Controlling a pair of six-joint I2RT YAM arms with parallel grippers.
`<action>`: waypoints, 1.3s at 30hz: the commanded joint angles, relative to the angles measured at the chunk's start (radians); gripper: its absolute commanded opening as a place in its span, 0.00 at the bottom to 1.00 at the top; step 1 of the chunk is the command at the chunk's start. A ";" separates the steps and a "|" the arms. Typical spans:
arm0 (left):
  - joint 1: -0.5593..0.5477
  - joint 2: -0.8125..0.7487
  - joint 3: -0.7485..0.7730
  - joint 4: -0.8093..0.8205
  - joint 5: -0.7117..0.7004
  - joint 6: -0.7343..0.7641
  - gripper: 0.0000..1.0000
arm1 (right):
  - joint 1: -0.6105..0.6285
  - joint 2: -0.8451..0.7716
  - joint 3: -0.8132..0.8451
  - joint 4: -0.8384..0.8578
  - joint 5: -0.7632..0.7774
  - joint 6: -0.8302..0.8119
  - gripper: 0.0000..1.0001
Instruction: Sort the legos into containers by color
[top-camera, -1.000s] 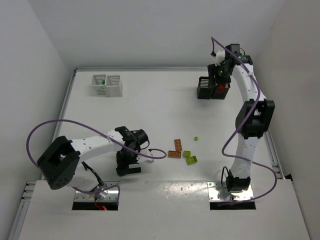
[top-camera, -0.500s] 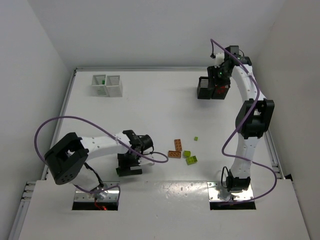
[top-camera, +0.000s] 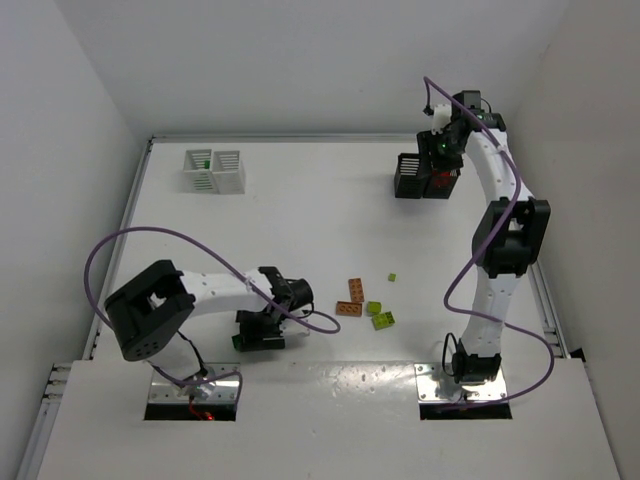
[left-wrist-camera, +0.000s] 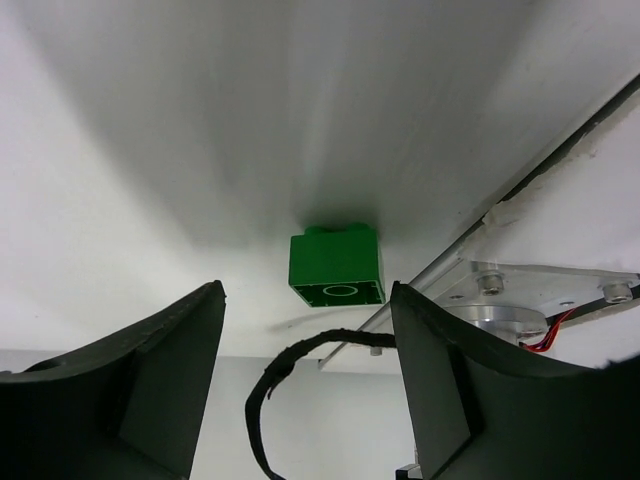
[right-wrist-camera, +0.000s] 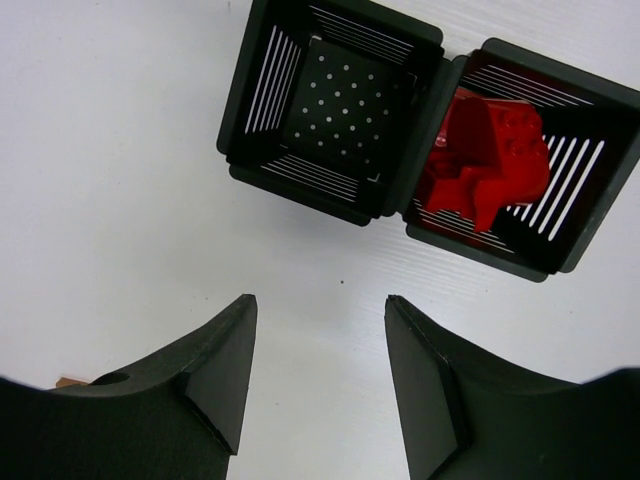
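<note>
A dark green lego (left-wrist-camera: 337, 268) lies on the white table near its front edge, just beyond my left gripper's (left-wrist-camera: 307, 300) tips. The jaws stand apart on either side, not touching it. From above, the left gripper (top-camera: 260, 335) points down at the near edge. My right gripper (right-wrist-camera: 320, 305) hangs open and empty over the table beside the black containers (right-wrist-camera: 265, 60). One bin holds red legos (right-wrist-camera: 485, 150); the other (right-wrist-camera: 340, 100) is empty. Orange-brown legos (top-camera: 351, 298) and lime green legos (top-camera: 379, 315) lie loose mid-table.
The white containers (top-camera: 228, 172) stand at the back left, one holding a green brick (top-camera: 203, 163). A small lime piece (top-camera: 392, 277) lies apart from the cluster. A metal rail and mounting plate (left-wrist-camera: 520, 290) run just in front of the green lego. A purple cable (top-camera: 150, 240) loops over the left arm.
The left arm has kept its gripper nearly in place, and its jaws have narrowed. The right arm has not moved.
</note>
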 joint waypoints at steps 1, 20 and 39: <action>-0.028 0.019 0.011 -0.004 -0.014 -0.014 0.73 | -0.010 -0.051 0.001 0.023 0.006 -0.012 0.55; -0.028 0.113 0.048 -0.041 0.035 -0.005 0.59 | -0.010 -0.023 0.038 0.003 0.006 -0.012 0.55; -0.028 0.133 0.066 -0.027 0.036 -0.005 0.33 | 0.002 -0.054 0.013 -0.016 -0.014 -0.021 0.55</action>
